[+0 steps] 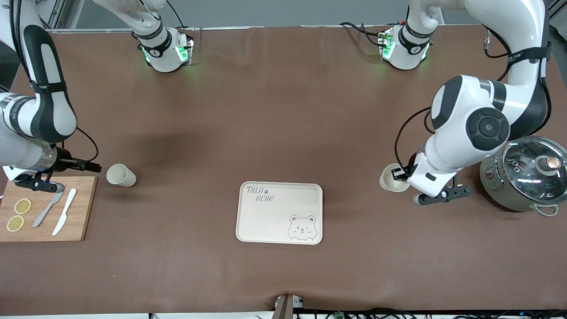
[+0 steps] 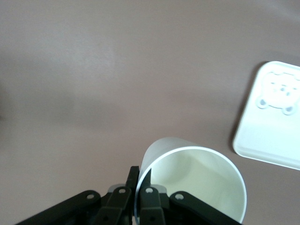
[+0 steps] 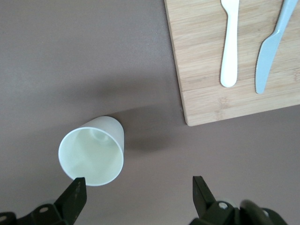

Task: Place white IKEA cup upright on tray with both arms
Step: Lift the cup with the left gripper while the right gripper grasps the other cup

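Note:
One white cup (image 1: 120, 175) stands upright on the table beside the bamboo board, toward the right arm's end. My right gripper (image 1: 94, 168) hangs open and empty just beside it; in the right wrist view the cup (image 3: 91, 157) is next to one finger of this gripper (image 3: 138, 183). My left gripper (image 1: 402, 173) is shut on the wall of a second white cup (image 1: 392, 179), one finger inside and one outside (image 2: 142, 176). This cup (image 2: 197, 178) is about upright, well above the table at the left arm's end. The cream tray (image 1: 270, 221) lies between the two cups and holds nothing; it also shows in the left wrist view (image 2: 272, 140).
A bamboo board (image 1: 84, 208) with lemon slices, a grey knife and a white knife lies at the right arm's end. A metal pot with a glass lid (image 1: 527, 177) stands at the left arm's end, beside the left wrist.

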You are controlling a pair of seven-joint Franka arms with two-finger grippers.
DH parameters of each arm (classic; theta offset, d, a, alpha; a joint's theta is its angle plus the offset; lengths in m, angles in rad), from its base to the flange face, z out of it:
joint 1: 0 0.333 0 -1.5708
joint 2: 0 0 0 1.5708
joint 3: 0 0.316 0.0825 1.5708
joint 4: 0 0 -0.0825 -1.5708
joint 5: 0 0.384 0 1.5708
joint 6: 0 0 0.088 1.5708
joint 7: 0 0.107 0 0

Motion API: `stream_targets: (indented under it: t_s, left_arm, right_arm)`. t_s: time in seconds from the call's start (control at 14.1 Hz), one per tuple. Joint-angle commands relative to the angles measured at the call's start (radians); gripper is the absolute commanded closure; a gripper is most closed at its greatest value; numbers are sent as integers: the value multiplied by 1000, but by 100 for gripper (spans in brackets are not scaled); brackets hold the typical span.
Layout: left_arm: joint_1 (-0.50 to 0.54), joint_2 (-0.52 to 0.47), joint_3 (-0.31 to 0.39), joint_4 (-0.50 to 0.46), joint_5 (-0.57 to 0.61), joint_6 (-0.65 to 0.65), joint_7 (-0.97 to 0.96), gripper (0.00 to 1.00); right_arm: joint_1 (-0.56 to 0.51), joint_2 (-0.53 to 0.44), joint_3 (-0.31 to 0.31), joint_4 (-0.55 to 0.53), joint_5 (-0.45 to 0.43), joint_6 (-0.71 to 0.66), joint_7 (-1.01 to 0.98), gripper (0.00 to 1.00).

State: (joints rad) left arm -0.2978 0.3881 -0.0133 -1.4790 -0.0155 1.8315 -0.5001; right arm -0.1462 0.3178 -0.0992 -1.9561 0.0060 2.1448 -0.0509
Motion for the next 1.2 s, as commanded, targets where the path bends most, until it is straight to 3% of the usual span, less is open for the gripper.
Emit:
stream_targets:
  t_s: [0.0, 0.28, 0.5, 0.64, 0.78, 0.92, 1.13]
  left_arm:
    - [-20, 37, 3, 83, 14, -37, -44, 100]
    - [-66, 103, 9, 193, 14, -109, -84, 100]
    - [-93, 130, 12, 226, 11, -110, -121, 100]
    - [-122, 161, 9, 247, 11, -110, -159, 100]
    - [-152, 196, 7, 290, 11, -110, -207, 100]
    - [-182, 221, 4, 324, 9, -107, -247, 100]
    - [-205, 259, 1, 362, 8, -89, -267, 100]
  right_arm:
    - [-21, -16, 18, -84, 8, 104, -15, 0]
    - [-15, 10, 21, -118, 26, 173, -14, 0]
    - [-9, 26, 21, -130, 52, 201, -14, 3]
    - [-7, 29, 21, -145, 52, 225, -14, 26]
    - [-4, 32, 23, -149, 55, 230, -14, 42]
    - [2, 44, 23, -152, 68, 245, -14, 47]
    - [2, 44, 23, -162, 71, 256, -14, 70]
